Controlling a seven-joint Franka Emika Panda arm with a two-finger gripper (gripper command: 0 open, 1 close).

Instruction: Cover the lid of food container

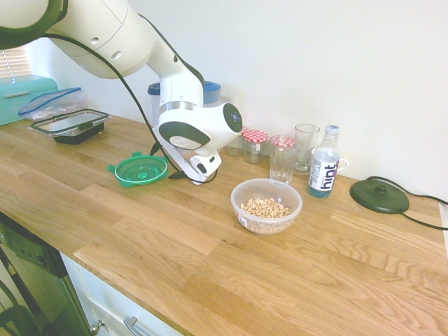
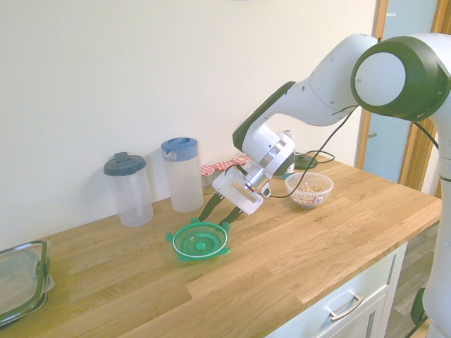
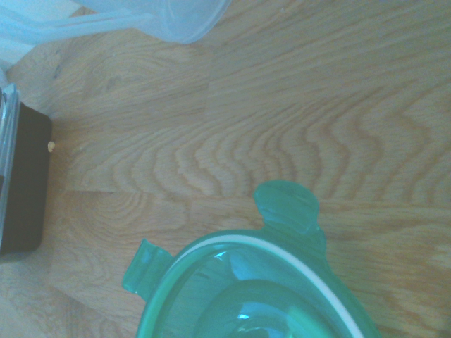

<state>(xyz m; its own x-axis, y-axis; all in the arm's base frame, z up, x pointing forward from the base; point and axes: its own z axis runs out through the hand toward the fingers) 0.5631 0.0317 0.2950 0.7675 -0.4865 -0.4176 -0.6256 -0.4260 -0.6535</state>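
- Holds the claw [image 2: 215, 220] tilted downward, wide open, with nothing between its fingers.
- Has it right beside the lid [image 2: 201, 241], at the rim nearer the bowl [image 1: 266, 203]; cannot tell whether touching.
- Shows the lid flat on the counter [image 1: 210, 262], green and see-through, with side tabs sticking out and a white ring around.
- Has the bowl well apart from the lid, uncovered, upright, with ring-shaped cereal [image 1: 264, 208] inside.
- Shows behind the bowl a glass [image 1: 306, 150], jars [image 1: 255, 145] with red checked tops, and a bottle [image 1: 323, 164] marked "hint", upright with blue liquid low inside.
- Has a dark round base [image 1: 379, 196] beyond the bottle, with a cord.
- Shows two jugs near the wall: blue-topped [image 2: 183, 179] and dark-topped [image 2: 130, 193].
- Has at the counter's other end a black container [image 1: 80, 133], a plastic bag [image 1: 54, 103] and a teal box [image 1: 24, 96].
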